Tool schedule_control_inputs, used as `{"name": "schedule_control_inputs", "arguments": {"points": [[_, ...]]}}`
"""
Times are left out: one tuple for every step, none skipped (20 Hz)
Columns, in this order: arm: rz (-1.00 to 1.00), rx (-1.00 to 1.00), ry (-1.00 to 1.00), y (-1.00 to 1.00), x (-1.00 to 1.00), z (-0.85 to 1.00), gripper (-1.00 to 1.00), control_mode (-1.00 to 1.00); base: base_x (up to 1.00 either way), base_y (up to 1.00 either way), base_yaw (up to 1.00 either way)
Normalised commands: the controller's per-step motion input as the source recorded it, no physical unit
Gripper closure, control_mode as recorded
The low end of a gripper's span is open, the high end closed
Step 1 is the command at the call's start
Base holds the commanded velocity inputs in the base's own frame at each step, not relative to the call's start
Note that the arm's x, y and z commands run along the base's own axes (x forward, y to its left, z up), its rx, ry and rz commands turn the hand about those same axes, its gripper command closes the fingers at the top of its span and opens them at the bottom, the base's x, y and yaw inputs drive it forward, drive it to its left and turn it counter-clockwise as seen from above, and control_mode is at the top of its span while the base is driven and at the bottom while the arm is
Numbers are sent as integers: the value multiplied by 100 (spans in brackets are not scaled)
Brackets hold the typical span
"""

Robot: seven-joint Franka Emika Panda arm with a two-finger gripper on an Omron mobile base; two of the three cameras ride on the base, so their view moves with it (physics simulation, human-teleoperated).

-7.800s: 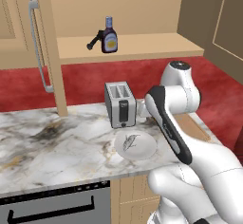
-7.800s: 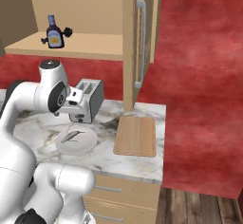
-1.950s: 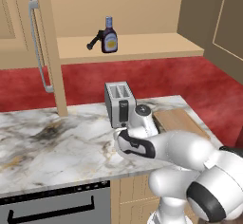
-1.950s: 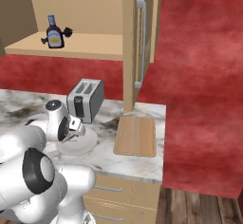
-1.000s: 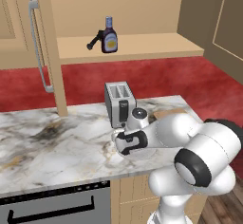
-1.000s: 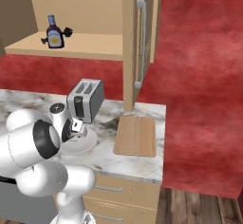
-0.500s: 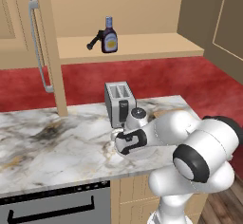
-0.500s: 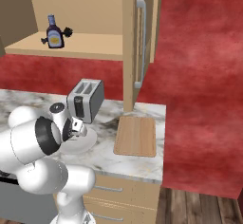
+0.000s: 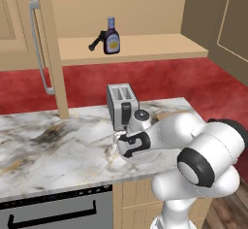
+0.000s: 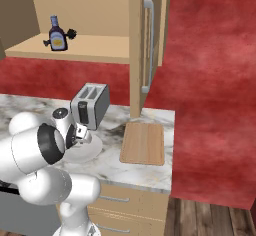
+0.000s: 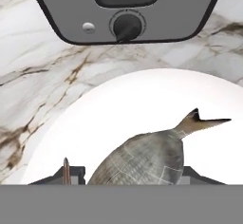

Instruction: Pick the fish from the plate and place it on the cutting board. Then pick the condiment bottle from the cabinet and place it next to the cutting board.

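Observation:
The silvery-grey fish lies on the white plate, tail pointing right in the hand view. My gripper is low over the plate and open, one fingertip on each side of the fish's body. In the right base view the hand sits over the plate, in front of the toaster. The wooden cutting board lies to the plate's right. The condiment bottle with its blue cap stands upright on the cabinet shelf.
A silver toaster stands just behind the plate, close to the hand. A small black brush-like tool leans beside the bottle. A cabinet door with a grey bar handle hangs open above the cutting board.
The arm has swung down from an upright pose and brought the hand onto the plate. Over the last half second it has barely moved.

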Motion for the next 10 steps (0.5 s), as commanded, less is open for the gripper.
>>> {"name": "schedule_control_inputs", "arguments": {"points": [[0,4,0,-7,0,21,100,-100,0,0,0],[0,4,0,-9,0,30,100,-100,0,0,0],[0,4,0,-10,0,34,100,-100,0,0,0],[0,5,0,-12,0,35,100,-100,0,0,0],[0,5,0,-13,0,35,100,-100,0,0,0],[0,5,0,-13,0,36,100,-100,0,0,0],[0,5,0,-11,0,38,100,-100,0,0,0],[0,5,0,-9,0,38,100,-100,0,0,0],[0,5,0,-8,0,35,100,-100,0,0,0],[0,5,0,-7,0,32,100,-100,0,0,0]]}}
